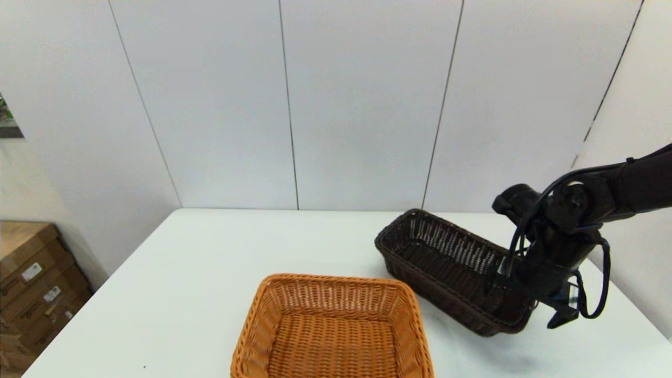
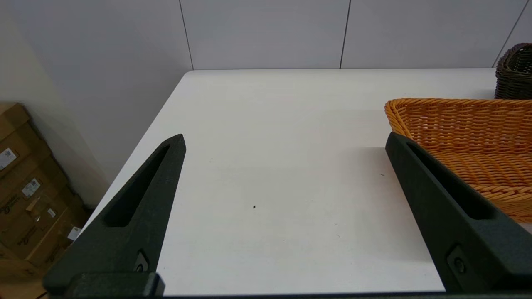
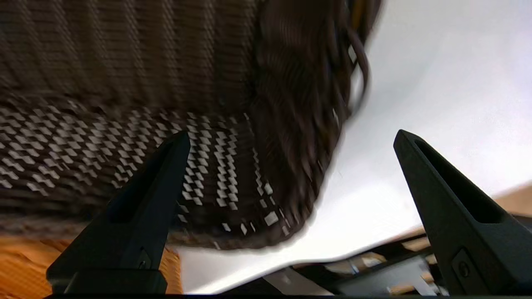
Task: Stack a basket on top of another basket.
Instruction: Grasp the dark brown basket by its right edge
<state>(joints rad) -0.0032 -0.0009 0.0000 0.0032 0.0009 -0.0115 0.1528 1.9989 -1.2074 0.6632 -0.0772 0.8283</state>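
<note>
The dark brown basket [image 1: 446, 257] stands at the table's right rear, one corner showing in the left wrist view [image 2: 515, 70]. My right gripper [image 1: 530, 299] is open at its near right end and straddles the braided rim. One finger is inside the basket and the other outside over the table. The right wrist view has the rim and woven wall [image 3: 124, 62] running up between the fingers [image 3: 291, 133]. The orange-tan basket [image 1: 331, 331] rests at the front centre, empty. My left gripper [image 2: 286, 139] hangs open over bare table, left of the orange-tan basket [image 2: 465, 133].
The white table [image 1: 210, 273] ends at a panelled wall behind. Cardboard boxes [image 1: 31, 283] are stacked on the floor past the table's left edge. The table's right edge lies close to the dark basket.
</note>
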